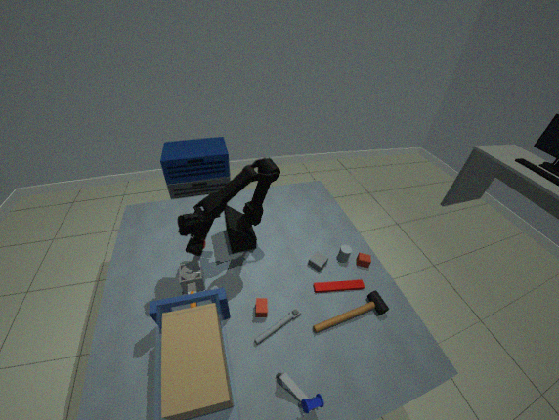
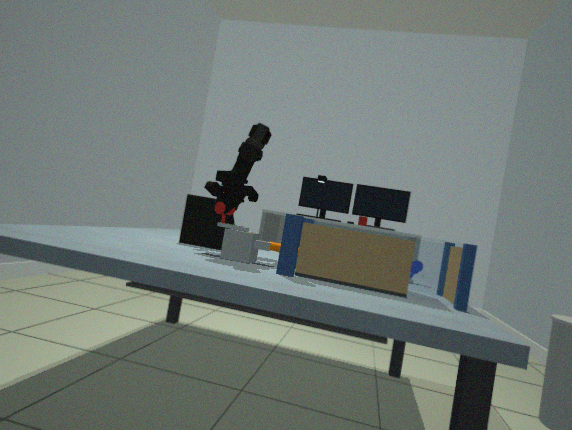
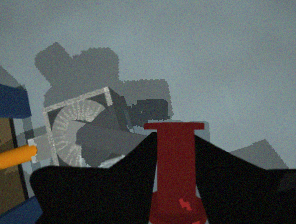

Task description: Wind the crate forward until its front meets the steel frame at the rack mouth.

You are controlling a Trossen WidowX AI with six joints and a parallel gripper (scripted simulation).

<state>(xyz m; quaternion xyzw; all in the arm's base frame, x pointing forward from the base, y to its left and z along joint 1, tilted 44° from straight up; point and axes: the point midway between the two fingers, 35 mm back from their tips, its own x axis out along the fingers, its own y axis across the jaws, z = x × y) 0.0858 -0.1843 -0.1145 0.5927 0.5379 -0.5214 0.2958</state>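
Note:
My gripper (image 1: 197, 248) (image 2: 227, 212) (image 3: 170, 137) is shut on the red grip of the winch handle (image 2: 220, 207) (image 3: 176, 175). The grip stands upright between the fingers. The handle's grey arm (image 2: 233, 226) lies level over the top of the hand winch (image 1: 191, 275) (image 2: 240, 245) (image 3: 62, 122). The key and round hole are hidden. An orange strap (image 1: 193, 305) (image 2: 274, 246) (image 3: 17, 156) runs from the winch to the wooden crate (image 1: 193, 361) (image 2: 355, 257). The crate sits flat behind the blue frame (image 1: 188, 297) (image 2: 286, 245), a short piece of strap showing between them.
An orange block (image 1: 261, 308), a wrench (image 1: 278, 328), a mallet (image 1: 344, 316), a red bar (image 1: 338, 286) and a blue-knobbed tool (image 1: 295, 387) lie beside the crate. A grey block (image 1: 319, 261), a grey cylinder (image 1: 344, 253) and another orange block (image 1: 364, 260) stand further back.

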